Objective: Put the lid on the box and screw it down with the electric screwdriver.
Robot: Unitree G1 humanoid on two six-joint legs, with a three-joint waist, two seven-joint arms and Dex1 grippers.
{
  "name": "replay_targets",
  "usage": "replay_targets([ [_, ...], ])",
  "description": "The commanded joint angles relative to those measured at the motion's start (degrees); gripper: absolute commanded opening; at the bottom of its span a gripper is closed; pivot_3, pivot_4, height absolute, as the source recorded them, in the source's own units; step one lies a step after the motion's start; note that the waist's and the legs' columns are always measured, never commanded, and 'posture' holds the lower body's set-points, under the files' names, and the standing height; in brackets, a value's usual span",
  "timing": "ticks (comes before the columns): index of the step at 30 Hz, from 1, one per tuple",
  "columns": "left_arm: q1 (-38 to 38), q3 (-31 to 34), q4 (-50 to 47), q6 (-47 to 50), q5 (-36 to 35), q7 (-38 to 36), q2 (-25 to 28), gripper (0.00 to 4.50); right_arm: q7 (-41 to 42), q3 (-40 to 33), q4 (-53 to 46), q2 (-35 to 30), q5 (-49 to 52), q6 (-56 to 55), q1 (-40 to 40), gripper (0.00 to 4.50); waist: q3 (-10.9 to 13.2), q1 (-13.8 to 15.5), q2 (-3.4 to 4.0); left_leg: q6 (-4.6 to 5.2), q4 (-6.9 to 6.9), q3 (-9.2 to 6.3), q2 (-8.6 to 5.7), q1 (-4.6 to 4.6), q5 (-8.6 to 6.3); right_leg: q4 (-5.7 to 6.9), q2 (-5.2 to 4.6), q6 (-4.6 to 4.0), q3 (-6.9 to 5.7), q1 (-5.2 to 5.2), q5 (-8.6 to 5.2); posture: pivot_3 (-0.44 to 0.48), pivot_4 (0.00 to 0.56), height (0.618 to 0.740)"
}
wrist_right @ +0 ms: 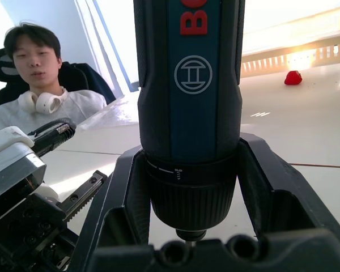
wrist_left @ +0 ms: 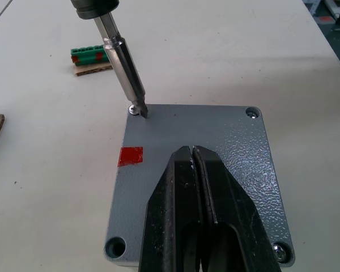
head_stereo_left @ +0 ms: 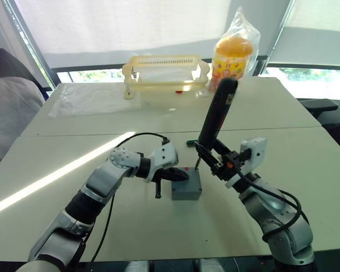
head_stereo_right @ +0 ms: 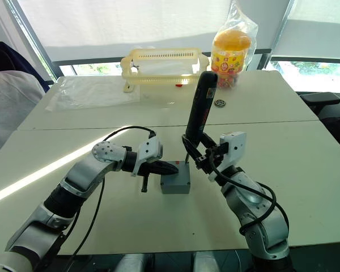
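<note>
Grey-blue plastic marks the centre of the white table [head_stereo_left: 283, 170], where the box [head_stereo_left: 186, 191] sits with the lid [wrist_left: 215, 141] already laid flat on top, a small red mark [wrist_left: 130, 156] showing on the lid's upper face in the left wrist view. The right gripper [head_stereo_left: 215, 161] clamps its two black fingers around the lower body of the electric screwdriver [head_stereo_left: 216, 113], which stands nearly upright and leans slightly away from the robot, its thin metal bit [wrist_left: 124, 71] just beside a screw at one corner of the lid. The left gripper [wrist_left: 195, 164] reaches in from the robot's left with its fingers pressed together, their joined tips resting over the lid's surface near its middle; whether they press on it cannot be told. Two other corners show seated screws, while the fourth shows a dark hole. Just beyond the box lies a small green connector block [wrist_left: 90, 55] on a scrap of brown card. At the far edge of the table stand a yellow basket [head_stereo_left: 165, 73] with a small red item in front, a bagged jar with an orange lid [head_stereo_left: 233, 56] beside it, and a clear plastic bag [head_stereo_left: 93, 97] spread flat to the robot's left. A person in a light top [wrist_right: 37, 85] sits at the table's left side, white headphones around the neck.
</note>
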Motion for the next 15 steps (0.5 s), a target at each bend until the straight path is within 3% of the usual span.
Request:
replay_targets([
  [1, 1.0, -1.1, 0.7, 0.2, 1.3, 0.0, 0.4, 0.00, -0.6, -2.2, -4.6, 0.4, 2.3, -0.5, -2.8, 1.76, 0.0, 0.0, 0.00, 0.00, 0.00, 0.00, 0.00, 0.00, 0.00, 0.00, 0.00, 0.00, 0.00, 0.00, 0.00, 0.000, 0.150, 0.740],
  [15, 1.1, -1.2, 0.8, 0.2, 1.6, 0.3, 0.0, 0.00, 0.0, -1.6, -3.4, -0.2, 0.7, -1.0, -1.7, 1.76, 0.0, 0.0, 0.00, 0.00, 0.00, -0.01, 0.00, 0.00, 0.00, 0.00, 0.00, 0.00, 0.00, 0.01, 0.00, 0.000, 0.150, 0.740],
])
